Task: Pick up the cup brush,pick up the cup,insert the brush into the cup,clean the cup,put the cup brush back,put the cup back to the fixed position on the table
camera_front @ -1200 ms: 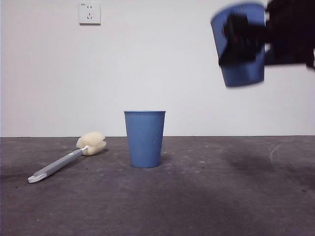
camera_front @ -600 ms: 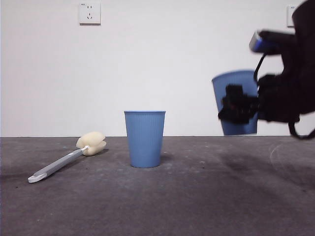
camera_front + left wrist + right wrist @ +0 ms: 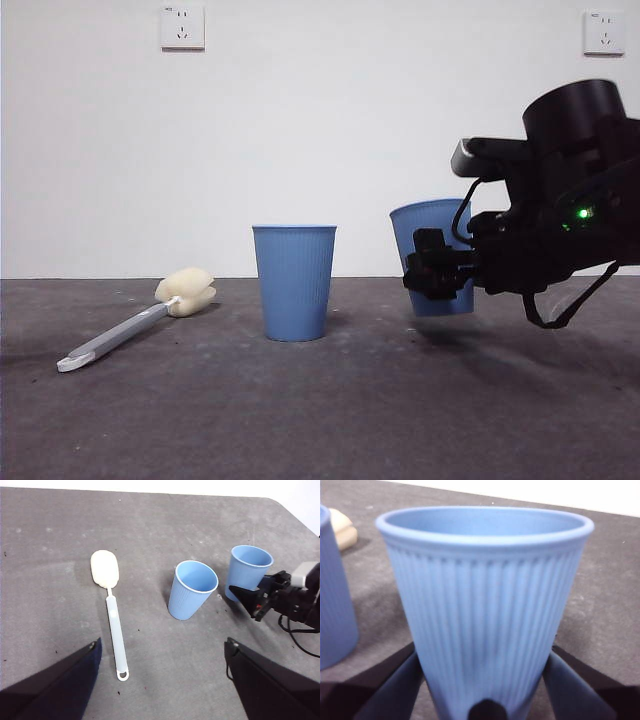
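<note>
Right arm, front view: the body is matte black, topped by a rounded cylindrical housing. A small green indicator light glows on its side. A short grey-silver block with a dark face projects from the upper part. Thin black cables loop out of the body, one curving at the front and one hanging in a bend beneath. The right gripper [image 3: 436,275] is black and blocky. In the left wrist view the same arm shows a pale grey block, a small red mark and thin black cables.

Left gripper [image 3: 160,680]: two broad, flat, dark jaws with a blue-black sheen, tapering to blunt tips.
</note>
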